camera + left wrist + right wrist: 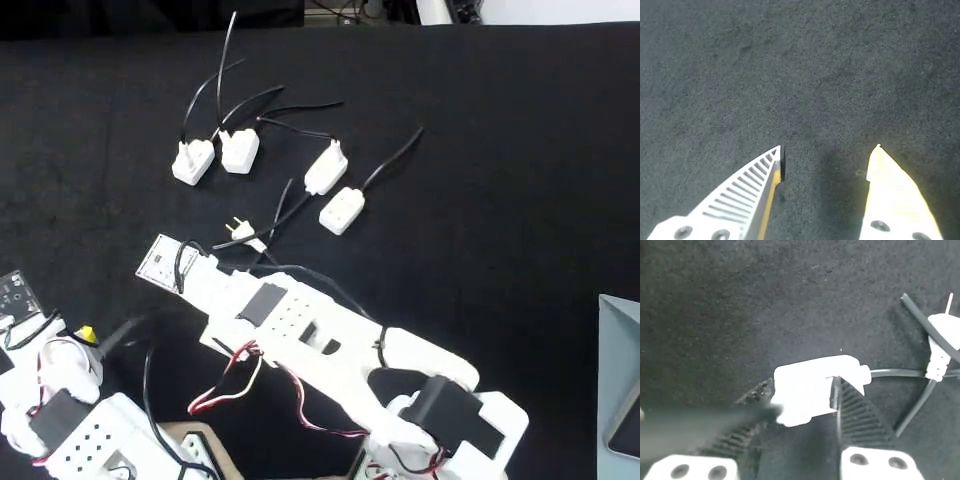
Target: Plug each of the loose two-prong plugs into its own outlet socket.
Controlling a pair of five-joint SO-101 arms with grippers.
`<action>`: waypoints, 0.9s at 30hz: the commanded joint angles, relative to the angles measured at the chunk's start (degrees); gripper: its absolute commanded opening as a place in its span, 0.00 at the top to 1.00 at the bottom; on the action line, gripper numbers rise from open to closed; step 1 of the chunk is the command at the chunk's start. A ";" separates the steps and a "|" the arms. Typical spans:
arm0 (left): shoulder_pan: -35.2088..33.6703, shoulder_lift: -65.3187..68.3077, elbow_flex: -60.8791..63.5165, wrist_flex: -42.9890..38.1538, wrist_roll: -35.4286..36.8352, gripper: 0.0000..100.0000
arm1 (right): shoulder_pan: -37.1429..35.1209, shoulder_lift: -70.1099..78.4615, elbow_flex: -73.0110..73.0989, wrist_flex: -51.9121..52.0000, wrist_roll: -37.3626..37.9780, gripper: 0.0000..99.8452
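Right hand (800, 390) is part open around a white corded block (815, 372) near the loose two-prong plug (238, 228), which lies on the black table (500, 200) with four white corded sockets (326, 167) fanned from 11 to 2 o'clock around it, while the left hand (829, 150) gapes wide over the table.
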 commanded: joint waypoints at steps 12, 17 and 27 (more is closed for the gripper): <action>-0.31 -0.35 -0.40 -1.32 0.53 0.72 | 0.26 -5.05 -1.98 0.62 -0.53 0.81; -0.22 -0.35 -0.40 -1.32 0.53 0.72 | -1.93 -10.51 1.36 0.62 -0.62 0.81; -0.22 -0.35 -0.40 -1.32 0.53 0.72 | -2.11 -9.54 1.01 -0.70 -0.62 0.96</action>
